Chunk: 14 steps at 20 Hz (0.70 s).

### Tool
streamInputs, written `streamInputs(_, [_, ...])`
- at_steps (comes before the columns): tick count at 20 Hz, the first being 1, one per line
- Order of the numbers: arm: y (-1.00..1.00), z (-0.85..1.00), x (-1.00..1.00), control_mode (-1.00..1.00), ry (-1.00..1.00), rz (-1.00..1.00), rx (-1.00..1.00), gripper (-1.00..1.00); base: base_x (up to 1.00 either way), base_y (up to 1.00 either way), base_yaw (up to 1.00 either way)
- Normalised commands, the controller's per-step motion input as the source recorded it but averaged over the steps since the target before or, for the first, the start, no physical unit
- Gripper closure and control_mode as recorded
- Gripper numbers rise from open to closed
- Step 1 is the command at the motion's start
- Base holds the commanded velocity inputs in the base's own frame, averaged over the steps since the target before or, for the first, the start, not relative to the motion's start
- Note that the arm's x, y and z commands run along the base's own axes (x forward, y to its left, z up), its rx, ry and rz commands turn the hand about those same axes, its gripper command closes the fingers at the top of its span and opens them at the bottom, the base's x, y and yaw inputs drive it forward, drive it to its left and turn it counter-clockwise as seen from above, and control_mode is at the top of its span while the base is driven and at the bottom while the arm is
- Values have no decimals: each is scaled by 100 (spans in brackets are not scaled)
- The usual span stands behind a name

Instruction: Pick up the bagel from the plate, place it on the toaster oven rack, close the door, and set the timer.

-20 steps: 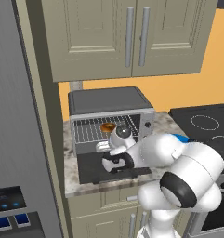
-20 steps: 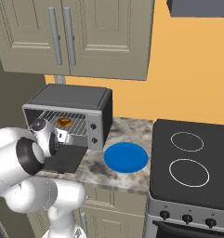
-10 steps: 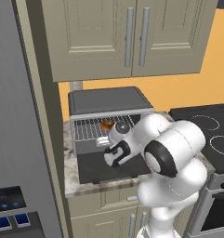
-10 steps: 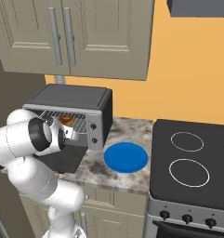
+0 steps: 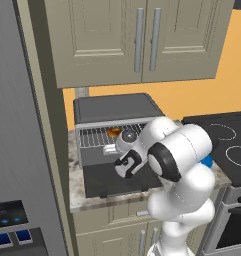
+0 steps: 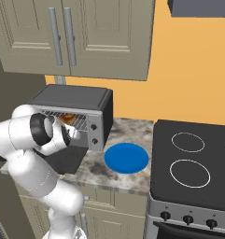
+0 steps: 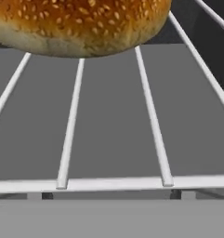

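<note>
- The bagel (image 7: 81, 25) lies on the rack (image 7: 153, 121) inside the oven (image 5: 114, 107).
- The gripper (image 5: 128, 165), fingers apart and empty, looks close; pulling out carelessly could nudge the bagel.
- The door (image 5: 117, 179) hangs open; the arm may block closing.

**What stayed out of sight**

The bagel (image 7: 81, 25) was cut off by the hand view's top edge. In the left base view the arm hid most of the plate (image 5: 207, 161) and the toaster oven (image 5: 114, 120) knob panel.
</note>
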Motion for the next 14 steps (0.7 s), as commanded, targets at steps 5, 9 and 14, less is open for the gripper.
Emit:
streamInputs(5, [0,37,-72,-100,0,0,0,-100,0,0,0])
streamInputs(9, [-2,82,-54,-100,0,0,3,-100,0,0,0])
streamInputs(14, [-4,100,-20,-100,4,0,5,-100,0,0,0])
